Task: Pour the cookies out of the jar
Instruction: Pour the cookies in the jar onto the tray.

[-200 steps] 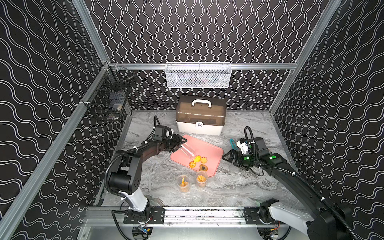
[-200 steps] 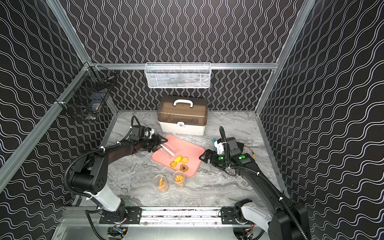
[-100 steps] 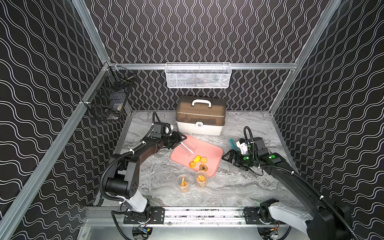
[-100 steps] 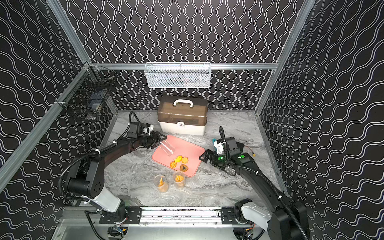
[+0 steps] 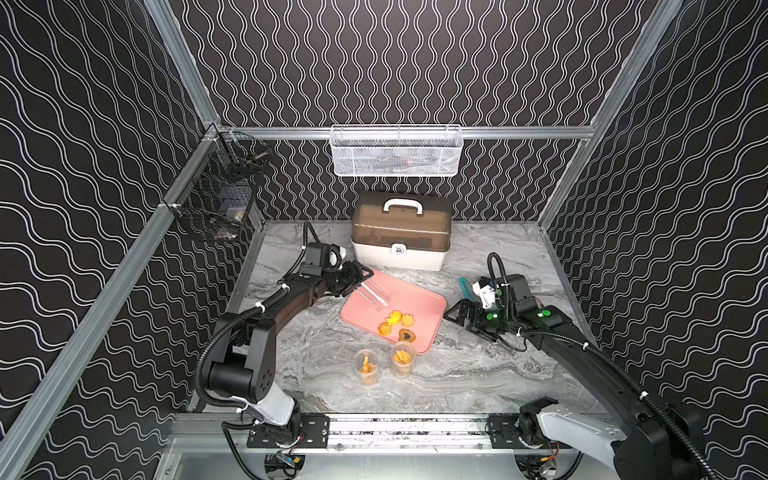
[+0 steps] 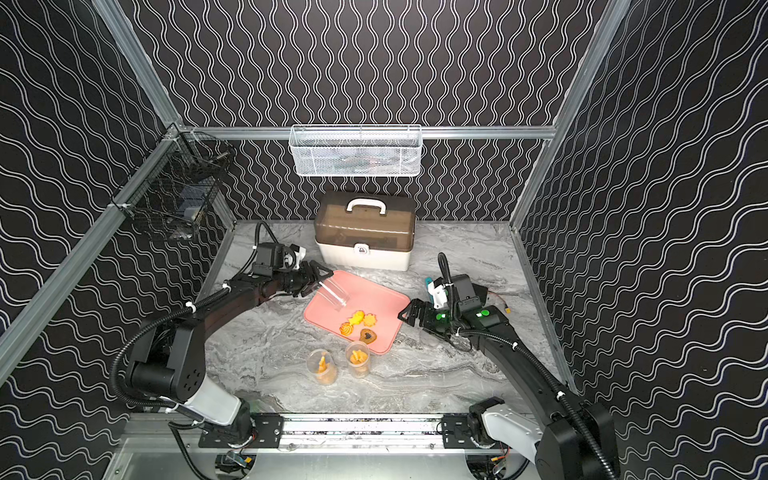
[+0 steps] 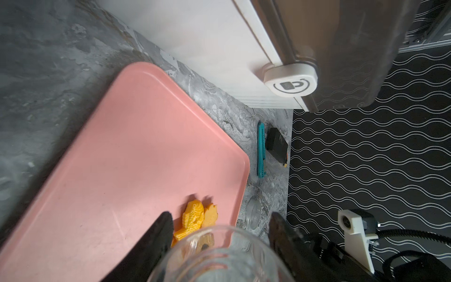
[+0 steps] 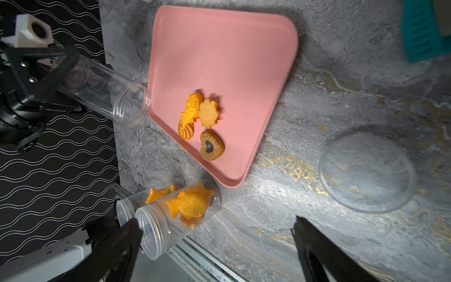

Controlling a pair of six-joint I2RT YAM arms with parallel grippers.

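Observation:
My left gripper (image 5: pixel 357 277) (image 6: pixel 320 276) (image 7: pixel 219 216) is shut on the base end of a clear jar (image 5: pixel 372 293) (image 6: pixel 334 294) (image 7: pixel 219 254) (image 8: pixel 105 95). The jar is tilted, mouth down toward the pink tray (image 5: pixel 419 297) (image 6: pixel 374 295) (image 7: pixel 122 158) (image 8: pixel 219 48), and looks empty. Several orange and brown cookies (image 5: pixel 397 326) (image 6: pixel 358 324) (image 7: pixel 194 217) (image 8: pixel 197 114) lie on the tray's near half. My right gripper (image 5: pixel 455 318) (image 6: pixel 409 318) (image 8: pixel 217 223) stands open and empty by the tray's right edge.
Two clear jars (image 5: pixel 366 368) (image 5: pixel 402 358) (image 8: pixel 180 207) with orange cookies stand just in front of the tray. A clear lid (image 8: pixel 366 173) lies on the marble near my right gripper. A brown-lidded storage box (image 5: pixel 401 235) sits behind the tray, and a teal object (image 5: pixel 465 289) to its right.
My left arm has risen slightly with the jar still tilted in its grip. The cookies, the tray and the right arm have not moved.

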